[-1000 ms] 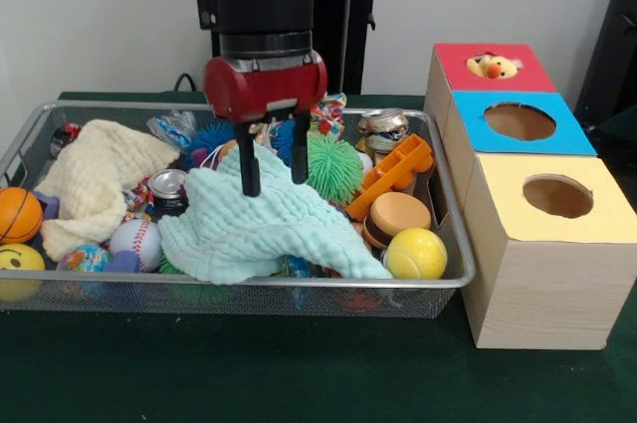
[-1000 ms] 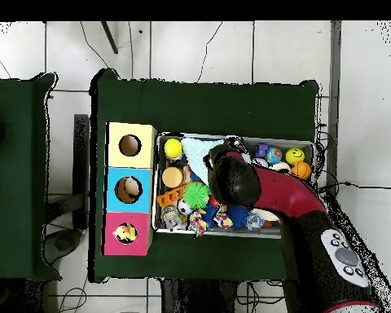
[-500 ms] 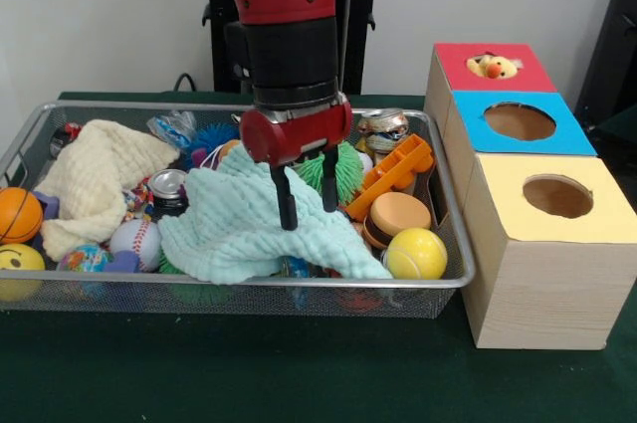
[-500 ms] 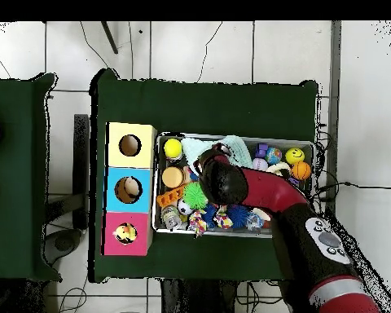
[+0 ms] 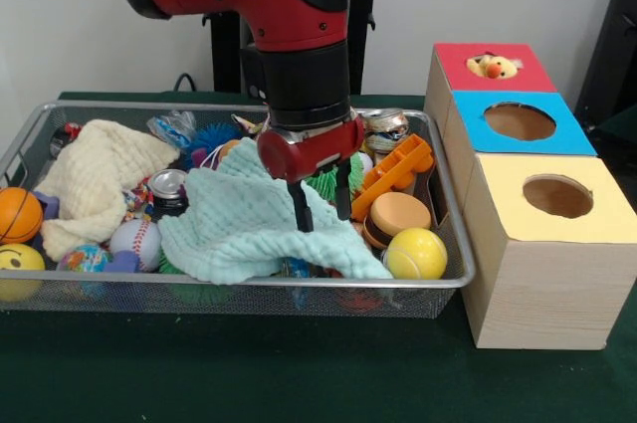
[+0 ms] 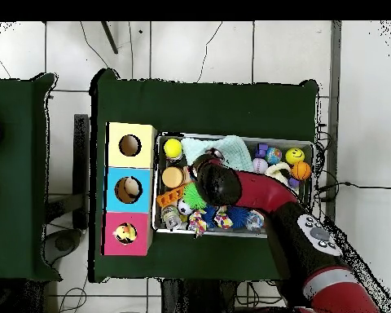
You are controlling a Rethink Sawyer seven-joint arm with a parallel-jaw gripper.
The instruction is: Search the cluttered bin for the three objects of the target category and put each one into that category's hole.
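1. Nearest the front camera, the bin (image 5: pixel 239 284), a wide, shallow basket of silver wire mesh with a thick metal rim, stands on a dark green table (image 5: pixel 299 373).
2. Along the bin's near side lie a smooth yellow ball (image 5: pixel 416 253) at the right, a white baseball with red stitching (image 5: pixel 134 239) and a yellow smiley ball (image 5: pixel 18 262) at the left.
3. A pale green, waffle-textured cloth (image 5: pixel 244 229) is draped in soft folds over the middle of the clutter.
4. The gripper (image 5: pixel 320 206) hangs over the cloth's right part, its two thin black fingers spread apart with nothing between them, tips down at the cloth's surface.
5. Just behind the fingers sits a green spiky rubber ball (image 5: pixel 333 179); to their right lie an orange plastic toy (image 5: pixel 396 172) and a round tan disc (image 5: pixel 396 214).
6. A cream, nubbly cloth (image 5: pixel 95 179) is heaped at the bin's left, beside an orange basketball (image 5: pixel 18 214).
7. To the right of the bin stand three pale wooden boxes, topped yellow, blue, then red going away from the camera.
8. The hole (image 5: pixel 495 66), in the farthest, red top, holds a yellow plush duck (image 5: pixel 495 68) with an orange beak, well apart from the fingers, to their right and farther back.
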